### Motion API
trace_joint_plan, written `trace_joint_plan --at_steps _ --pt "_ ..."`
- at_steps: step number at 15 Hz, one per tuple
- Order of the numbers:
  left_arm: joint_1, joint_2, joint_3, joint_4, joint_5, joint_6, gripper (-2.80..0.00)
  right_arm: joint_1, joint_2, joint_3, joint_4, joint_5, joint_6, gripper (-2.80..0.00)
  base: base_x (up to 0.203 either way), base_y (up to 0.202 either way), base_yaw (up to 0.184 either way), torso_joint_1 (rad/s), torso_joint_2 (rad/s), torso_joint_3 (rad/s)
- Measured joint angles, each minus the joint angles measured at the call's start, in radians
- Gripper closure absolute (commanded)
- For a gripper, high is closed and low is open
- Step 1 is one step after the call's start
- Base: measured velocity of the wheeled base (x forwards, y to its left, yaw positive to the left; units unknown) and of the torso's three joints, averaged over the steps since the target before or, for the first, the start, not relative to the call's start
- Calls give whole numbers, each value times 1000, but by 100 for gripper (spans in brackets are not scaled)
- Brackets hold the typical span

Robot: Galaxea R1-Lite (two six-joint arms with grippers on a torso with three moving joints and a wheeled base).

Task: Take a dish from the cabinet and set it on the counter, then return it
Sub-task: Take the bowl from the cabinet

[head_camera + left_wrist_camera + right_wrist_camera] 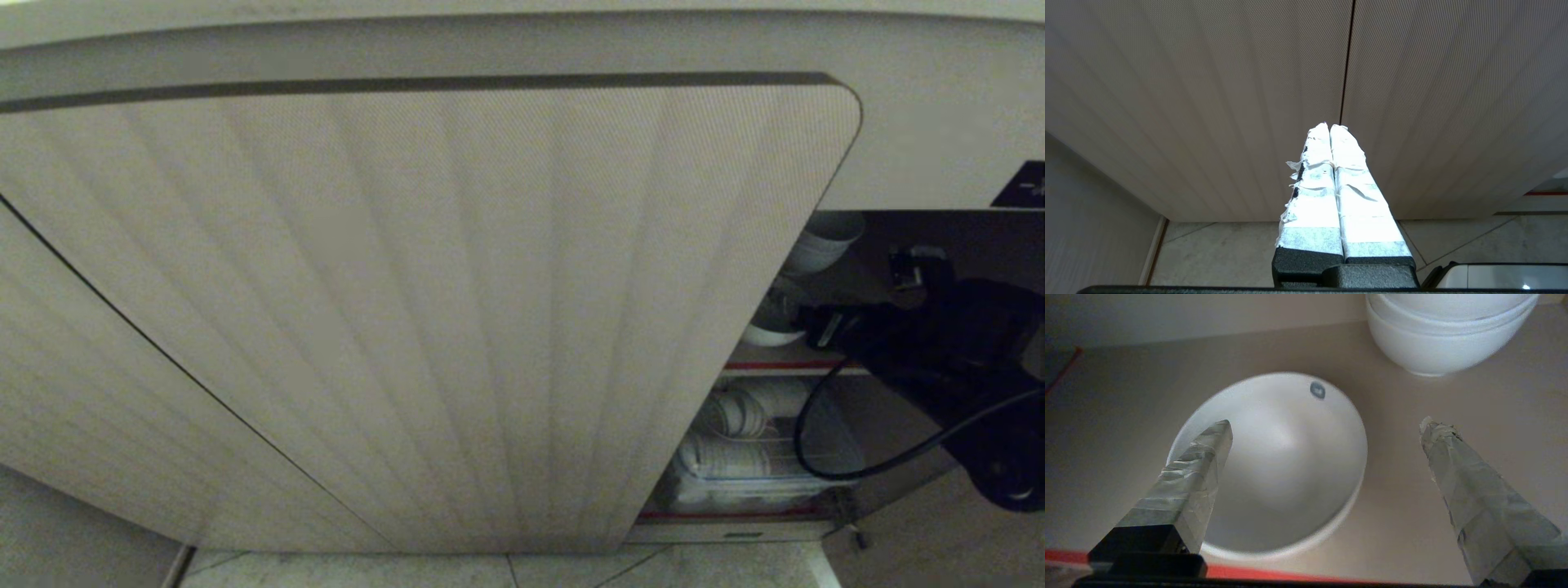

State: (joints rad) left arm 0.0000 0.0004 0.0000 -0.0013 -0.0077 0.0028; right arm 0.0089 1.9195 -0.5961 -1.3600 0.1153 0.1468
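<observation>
Nearest the robot, the pale tiled floor [506, 567] runs along the foot of the low cabinet, whose beige vertically ribbed door [424, 310] fills most of the head view. The left gripper [1329, 126] hangs just in front of the closed ribbed doors, above the floor tiles, with its two white-taped fingers [1314, 196] pressed together and nothing between them.

To the right, the cabinet stands open. The black right arm [939, 343] reaches in from the right at the level of the red-edged inner shelf [784, 365], a black cable [824, 465] looping down beneath it. The right gripper [1327, 430] points at the shelf with its taped fingers [1196, 473] spread wide apart; one finger sits over the near rim of the dish, the other over bare shelf, and nothing is held.

The dish, a small round plain white ceramic bowl [1290, 465], rests upright on the beige shelf board just behind the red edge, a small grey mark on its inner wall. Farther in stands a stack of similar white bowls [1445, 335], apart from the dish. Below the shelf, white crockery in a clear rack [735, 457] fills the lower compartment.
</observation>
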Motion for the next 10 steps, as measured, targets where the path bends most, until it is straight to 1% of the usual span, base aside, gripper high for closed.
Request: trace_joint_plan --at_steps 6,10 --pt "0 0 0 0 0 0 0 0 30 -51 18 1 45 -280 0 0 0 0 0 0" --pt "0 0 0 0 0 0 0 -1 41 -110 71 1 52 -280 0 0 0 0 0 0"
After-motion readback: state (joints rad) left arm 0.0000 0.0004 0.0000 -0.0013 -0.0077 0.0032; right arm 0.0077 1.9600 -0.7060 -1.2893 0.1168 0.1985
